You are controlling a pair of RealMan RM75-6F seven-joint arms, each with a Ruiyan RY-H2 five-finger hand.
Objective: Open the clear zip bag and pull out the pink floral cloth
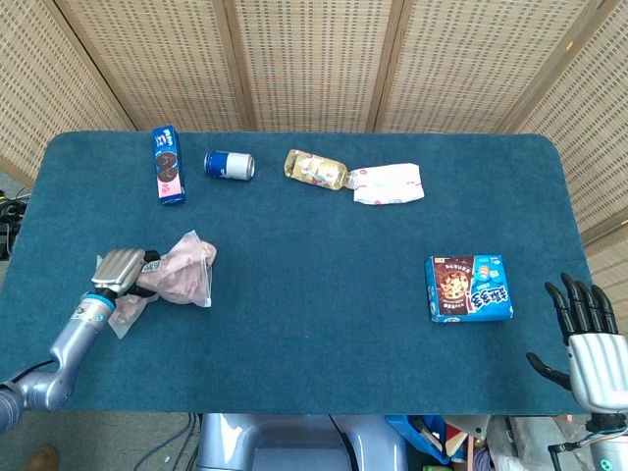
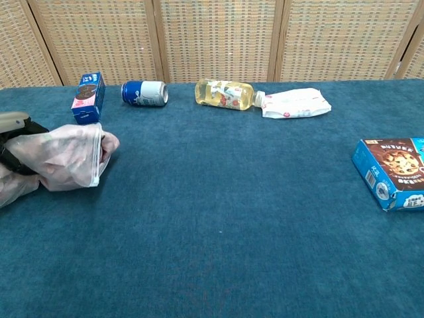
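The blue table (image 1: pixel 294 294) carries, at about nine o'clock, the clear zip bag (image 1: pixel 182 275) with the pink floral cloth (image 2: pixel 63 156) bunched inside; a bit of cloth seems to poke from its mouth. The left hand (image 1: pixel 120 270) grips the bag's rear end. At four o'clock, off the edge, the right hand (image 1: pixel 587 339) is empty, fingers apart. The cookie box (image 1: pixel 469 288) sits at three.

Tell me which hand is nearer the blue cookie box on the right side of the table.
Right. The right hand hangs open just off the table's near right corner, a short way from the blue cookie box. The left hand grips the clear zip bag far across the table.
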